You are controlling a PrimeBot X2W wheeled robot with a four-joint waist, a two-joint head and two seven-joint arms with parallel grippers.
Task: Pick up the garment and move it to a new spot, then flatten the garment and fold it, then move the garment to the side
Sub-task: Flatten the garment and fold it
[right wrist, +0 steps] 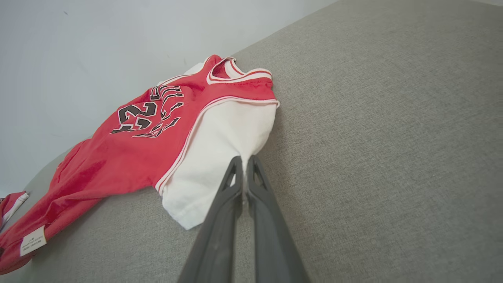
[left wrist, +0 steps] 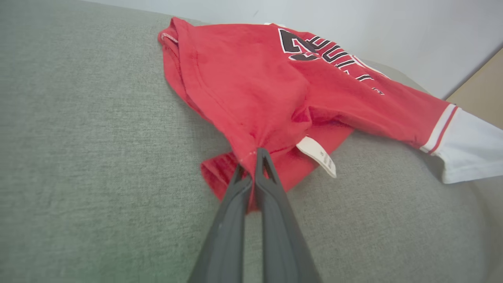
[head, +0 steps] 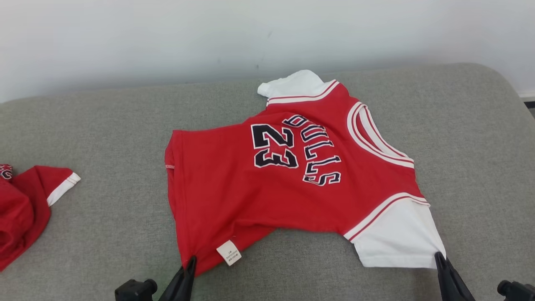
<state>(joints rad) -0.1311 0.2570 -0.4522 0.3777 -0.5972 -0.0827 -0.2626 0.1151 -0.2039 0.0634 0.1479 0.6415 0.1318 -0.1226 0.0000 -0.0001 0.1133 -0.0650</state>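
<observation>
Near the cushion's (head: 104, 125) front edge, the left gripper (head: 191, 261) pinched the jersey's (head: 292, 188) red hem, the right gripper (head: 438, 256) its white sleeve.

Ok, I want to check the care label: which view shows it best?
The left wrist view: the care label hangs large off the jersey, beside the left pincer. The head view shows it smaller; the right wrist view, small at its lower-left corner.
</observation>
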